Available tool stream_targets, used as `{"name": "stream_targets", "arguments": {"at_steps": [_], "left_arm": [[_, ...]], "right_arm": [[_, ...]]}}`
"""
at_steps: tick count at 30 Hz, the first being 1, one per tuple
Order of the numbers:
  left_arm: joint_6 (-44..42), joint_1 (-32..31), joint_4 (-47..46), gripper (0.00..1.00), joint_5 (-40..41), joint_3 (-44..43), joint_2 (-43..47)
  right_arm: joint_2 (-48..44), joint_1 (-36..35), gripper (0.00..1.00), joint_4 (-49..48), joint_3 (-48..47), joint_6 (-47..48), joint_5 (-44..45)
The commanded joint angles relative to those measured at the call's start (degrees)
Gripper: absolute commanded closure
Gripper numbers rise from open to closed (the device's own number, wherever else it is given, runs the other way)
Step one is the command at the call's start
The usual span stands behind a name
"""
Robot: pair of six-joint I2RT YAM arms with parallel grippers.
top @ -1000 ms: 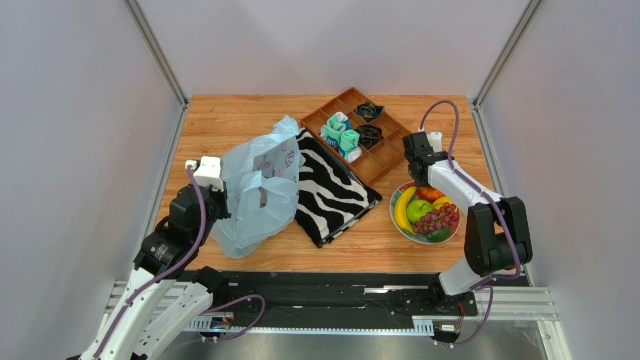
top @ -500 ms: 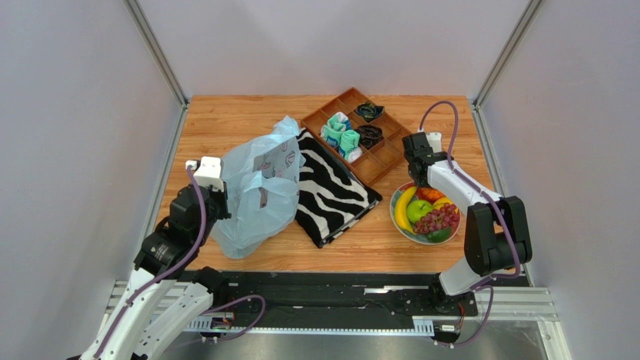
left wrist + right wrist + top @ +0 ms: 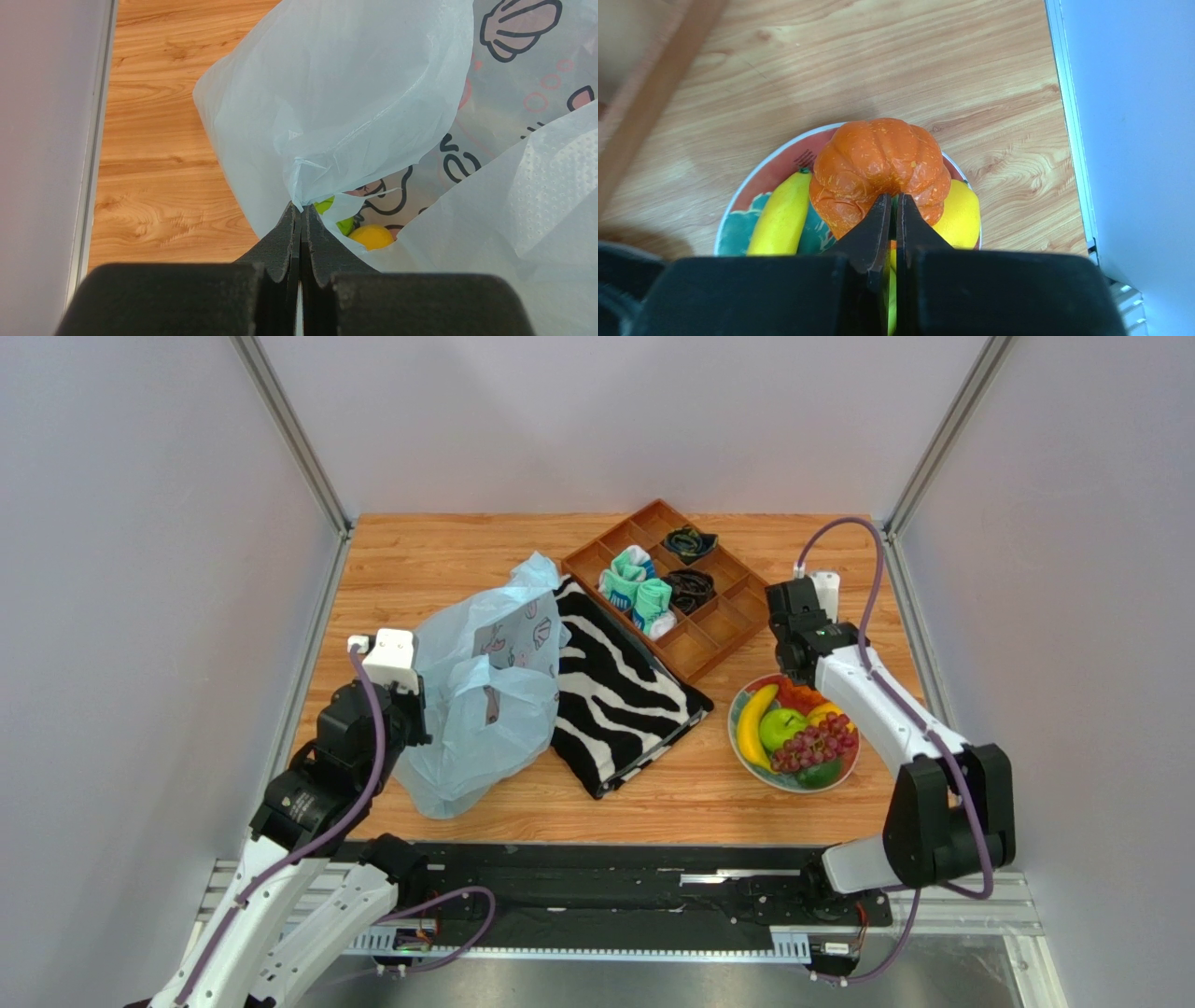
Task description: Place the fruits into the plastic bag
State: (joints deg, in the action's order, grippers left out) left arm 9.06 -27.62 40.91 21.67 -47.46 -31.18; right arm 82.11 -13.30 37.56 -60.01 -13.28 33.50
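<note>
The left pincer (image 3: 300,210), low in the frame's centre, is clamped on an edge of the bag (image 3: 365,91); a yellow fruit (image 3: 372,236) shows inside. The right pincer (image 3: 892,204), jaws pressed together, holds the orange fruit (image 3: 878,157) over the plate (image 3: 773,159), with the banana (image 3: 777,218) lower left.

Zebra cloth (image 3: 619,695) beside wooden tray (image 3: 721,626) of rolled socks (image 3: 638,590)

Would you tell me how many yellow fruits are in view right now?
3: a banana at the left of the plate, a lemon at its right, and a yellow fruit showing inside the plastic bag; the bag may hide more.
</note>
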Motion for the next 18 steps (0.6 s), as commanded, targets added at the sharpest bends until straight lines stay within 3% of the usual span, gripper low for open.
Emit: {"name": "stream_targets", "arguments": {"at_steps": [1, 7, 11, 14, 18], "left_arm": [[-1.15, -0.07, -1.44, 1.00, -1.10, -1.05, 0.15], [-1.24, -0.07, -1.88, 1.00, -2.24, -0.79, 0.77], [-1.41, -0.07, -1.97, 1.00, -2.77, -0.79, 0.86], [-1.41, -0.07, -2.23, 1.00, -3.12, -0.79, 0.94], [-1.50, -0.07, -2.15, 1.00, -3.30, -0.79, 1.03]], "right_arm": [[-8.00, -0.24, 1.00, -1.44, -0.90, -0.78, -1.68], [-20.20, -2.52, 1.00, -6.69, 0.24, -1.75, -9.83], [-25.76, -3.48, 1.00, -16.53, 3.40, -6.31, -29.12], [-24.38, -5.32, 1.00, -23.57, 3.85, -11.85, -41.27], [-18.31, -11.91, 1.00, -27.45, 0.52, -13.53, -44.75]]}}
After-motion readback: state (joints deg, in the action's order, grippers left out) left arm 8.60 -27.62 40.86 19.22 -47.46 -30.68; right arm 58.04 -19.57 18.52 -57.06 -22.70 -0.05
